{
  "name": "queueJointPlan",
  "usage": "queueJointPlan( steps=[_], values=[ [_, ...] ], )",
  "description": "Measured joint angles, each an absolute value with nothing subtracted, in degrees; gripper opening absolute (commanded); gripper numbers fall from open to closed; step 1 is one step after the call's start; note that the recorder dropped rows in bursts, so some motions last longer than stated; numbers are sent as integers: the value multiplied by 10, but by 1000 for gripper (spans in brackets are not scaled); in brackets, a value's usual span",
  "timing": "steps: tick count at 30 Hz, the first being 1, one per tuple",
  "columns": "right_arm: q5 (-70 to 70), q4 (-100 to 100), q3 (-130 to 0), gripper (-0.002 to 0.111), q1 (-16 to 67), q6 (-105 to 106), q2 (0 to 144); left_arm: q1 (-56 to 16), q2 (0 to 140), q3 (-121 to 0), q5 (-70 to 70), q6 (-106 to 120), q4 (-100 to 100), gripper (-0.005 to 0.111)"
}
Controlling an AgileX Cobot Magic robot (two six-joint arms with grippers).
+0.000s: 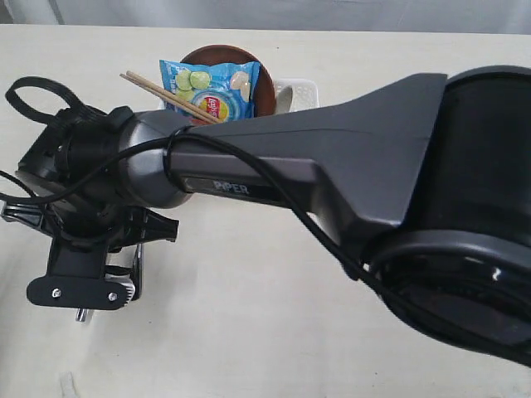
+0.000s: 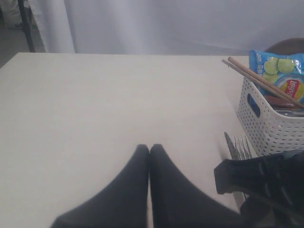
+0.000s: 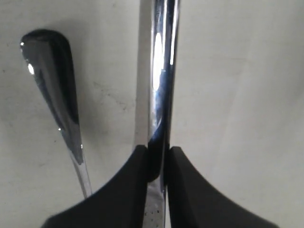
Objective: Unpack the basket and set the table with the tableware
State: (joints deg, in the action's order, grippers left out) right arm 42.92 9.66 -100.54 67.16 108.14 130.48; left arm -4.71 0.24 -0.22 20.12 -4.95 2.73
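Note:
My right gripper (image 3: 158,152) is shut on a steel knife (image 3: 161,71), held edge-on just above the table (image 3: 247,95). The fork's handle (image 3: 50,71) lies on the table beside it. From the left wrist, the knife tip (image 2: 229,142) and fork tines (image 2: 243,145) show beside the white basket (image 2: 270,128), partly behind the right gripper's black body (image 2: 259,175). In the basket are wooden chopsticks (image 2: 259,80), a blue chip bag (image 2: 280,71) and a brown plate (image 2: 287,45). My left gripper (image 2: 149,148) is shut on nothing, high over bare table. Cup, bowl and spoon are hidden.
In the exterior view the right arm (image 1: 332,157) reaches across from the right and covers most of the basket (image 1: 303,87); its gripper (image 1: 133,278) hangs at the left. A white curtain (image 2: 166,23) stands behind the table's far edge.

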Motion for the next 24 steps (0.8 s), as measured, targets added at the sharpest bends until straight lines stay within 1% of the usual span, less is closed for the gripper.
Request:
queueJointPlan(
  steps=[6, 22, 23, 24],
  values=[
    [417, 97, -1005, 0, 653, 1084, 1305, -47, 2, -2, 201, -50, 27, 0],
    [383, 67, -1005, 0, 636, 1107, 1317, -47, 2, -2, 201, -50, 27, 0],
    [382, 66, -1005, 0, 634, 1107, 1318, -47, 2, -2, 201, -50, 27, 0],
    [381, 64, -1005, 3, 631, 1107, 1319, -47, 2, -2, 201, -50, 27, 0]
  ],
)
